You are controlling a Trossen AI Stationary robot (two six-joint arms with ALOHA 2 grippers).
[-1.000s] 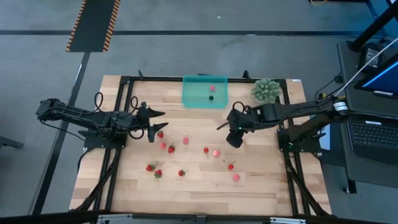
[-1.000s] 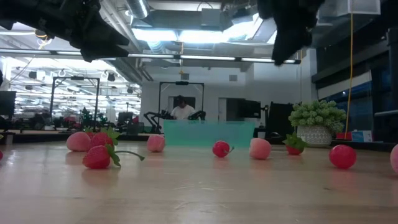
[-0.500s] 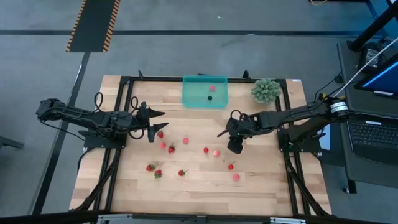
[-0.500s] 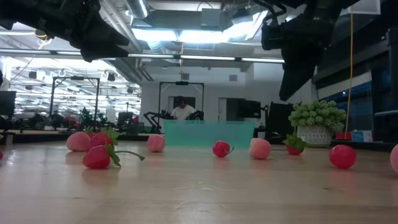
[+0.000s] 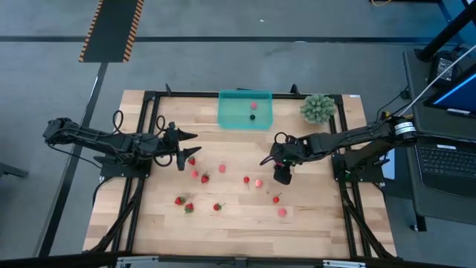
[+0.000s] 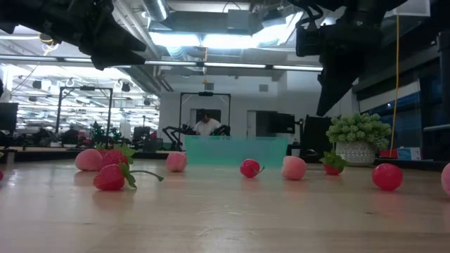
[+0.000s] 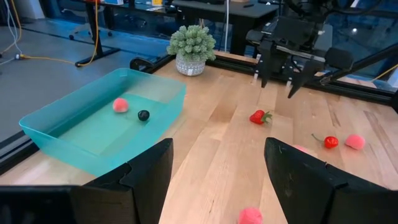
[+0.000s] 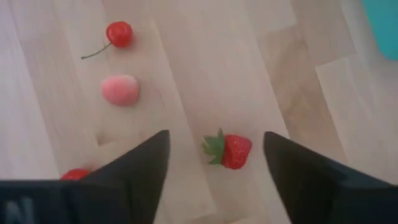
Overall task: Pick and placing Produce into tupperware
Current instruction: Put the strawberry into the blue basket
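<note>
- Over on the left, the left gripper [image 5: 186, 148] hangs above the counter [image 5: 149, 223] near its left edge, fingers spread with nothing between them, pointing in towards the middle.
- Just under and beside those fingers sits a cluster of the produce: a red piece [image 5: 191, 161], then a pink one [image 5: 195, 174] and a strawberry with a green top [image 5: 204, 179].
- Nearer the front edge, a pair of red berries [image 5: 184, 203] lie close together, with a stemmed one [image 5: 216, 207] a little to their right.
- Up at the far edge, in the middle, the tupperware [image 5: 228, 116] rests flat on the counter, and it already has a pink piece [image 5: 253, 106] and a small dark berry [image 5: 251, 117] inside.
- Middle of the counter: a pink piece [image 5: 222, 168], then a red cherry [image 5: 246, 179] right beside another pink one [image 5: 258, 182].
- Now the right gripper [image 5: 272, 161], tipped downward just right of centre, fingers spread wide and empty; from its wrist a strawberry [image 8: 229, 150] shows on the wood between them, not touched.
- In front of that gripper, one more red berry [image 5: 276, 199] and a pink piece [image 5: 282, 212] lie apart from the rest.
- At the far right corner stands a spiky green plant ball [image 5: 318, 108], well clear of the fruit.
- Beyond the counter, a person [image 6: 205, 124] sits far back in the room.
</note>
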